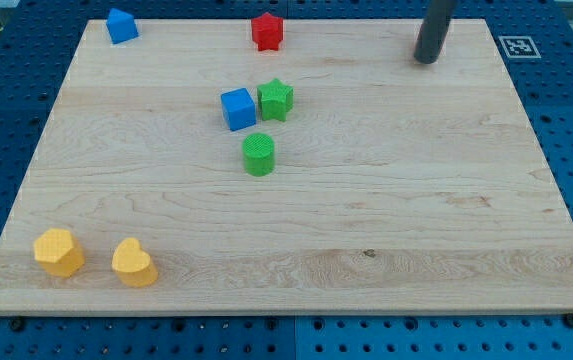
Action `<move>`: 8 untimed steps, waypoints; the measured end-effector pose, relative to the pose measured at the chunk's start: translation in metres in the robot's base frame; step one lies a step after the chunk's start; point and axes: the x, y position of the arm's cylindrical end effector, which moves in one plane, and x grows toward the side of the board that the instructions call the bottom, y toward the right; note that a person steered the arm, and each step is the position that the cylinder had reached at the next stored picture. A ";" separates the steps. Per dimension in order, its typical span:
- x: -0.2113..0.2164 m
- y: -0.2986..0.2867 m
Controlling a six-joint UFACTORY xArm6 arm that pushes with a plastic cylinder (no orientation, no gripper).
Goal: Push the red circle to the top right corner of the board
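One red block (267, 30) sits near the board's top edge, a little left of centre; its outline looks angular and I cannot tell its exact shape. My tip (426, 60) rests on the board near the top right, well to the right of that red block and right at the red circle, which is almost hidden behind the rod. The rod rises out of the view's top. The wooden board (416, 200) fills most of the view.
A blue block (121, 25) is at the top left. A blue cube (237, 108), a green star (276, 100) and a green cylinder (259, 155) cluster left of centre. A yellow hexagon (58, 251) and a yellow heart (134, 263) sit at the bottom left.
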 end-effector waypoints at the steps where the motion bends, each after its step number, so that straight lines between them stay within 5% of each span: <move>1: -0.003 -0.004; 6: -0.021 0.062; 8: 0.037 0.014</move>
